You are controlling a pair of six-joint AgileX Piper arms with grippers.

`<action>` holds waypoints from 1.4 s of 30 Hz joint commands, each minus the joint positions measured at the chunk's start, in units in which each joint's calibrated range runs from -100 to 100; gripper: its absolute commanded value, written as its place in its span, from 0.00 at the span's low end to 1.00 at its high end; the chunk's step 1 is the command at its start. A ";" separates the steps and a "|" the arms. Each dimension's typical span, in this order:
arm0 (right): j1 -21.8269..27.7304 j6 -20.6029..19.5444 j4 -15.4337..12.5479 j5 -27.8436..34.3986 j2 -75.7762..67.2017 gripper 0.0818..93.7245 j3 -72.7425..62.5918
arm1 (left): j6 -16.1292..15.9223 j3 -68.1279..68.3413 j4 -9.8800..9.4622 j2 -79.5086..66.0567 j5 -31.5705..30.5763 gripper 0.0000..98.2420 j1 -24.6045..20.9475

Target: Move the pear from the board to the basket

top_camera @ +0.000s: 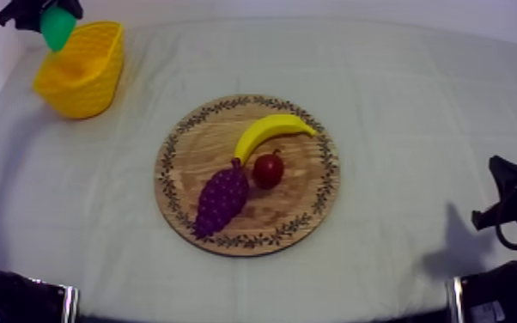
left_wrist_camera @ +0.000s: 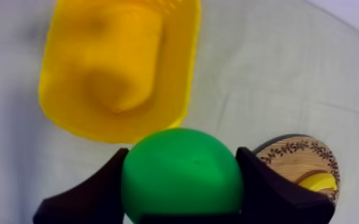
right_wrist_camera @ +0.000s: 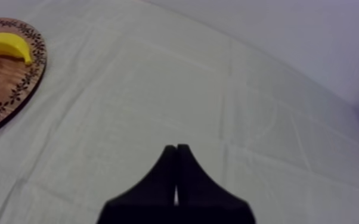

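over the basket point(left_wrist_camera: 74, 113): left gripper point(left_wrist_camera: 182, 154), jaws pinching the pear point(left_wrist_camera: 182, 187)
pear: between those jaws, above the basket's rim
right gripper point(right_wrist_camera: 176, 149): jaws pressed together on nothing, over bare cloth point(right_wrist_camera: 229, 89), board point(right_wrist_camera: 3, 101) off to one side

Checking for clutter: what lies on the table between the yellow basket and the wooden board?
Nothing but bare cloth. In the top view that stretch between the yellow basket and the wooden board holds no fruit.

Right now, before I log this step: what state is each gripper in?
Left gripper: shut on the pear, by the basket.
Right gripper: shut, holding nothing.
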 commanded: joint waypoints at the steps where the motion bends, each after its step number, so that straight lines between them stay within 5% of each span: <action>1: -0.04 0.02 0.04 0.09 0.00 0.00 -0.02 | -0.37 -1.18 -0.10 0.94 0.14 0.40 -1.64; 42: -0.33 -0.08 0.05 0.11 0.00 0.00 -0.02 | -1.82 -18.35 0.15 21.68 0.12 0.40 -4.71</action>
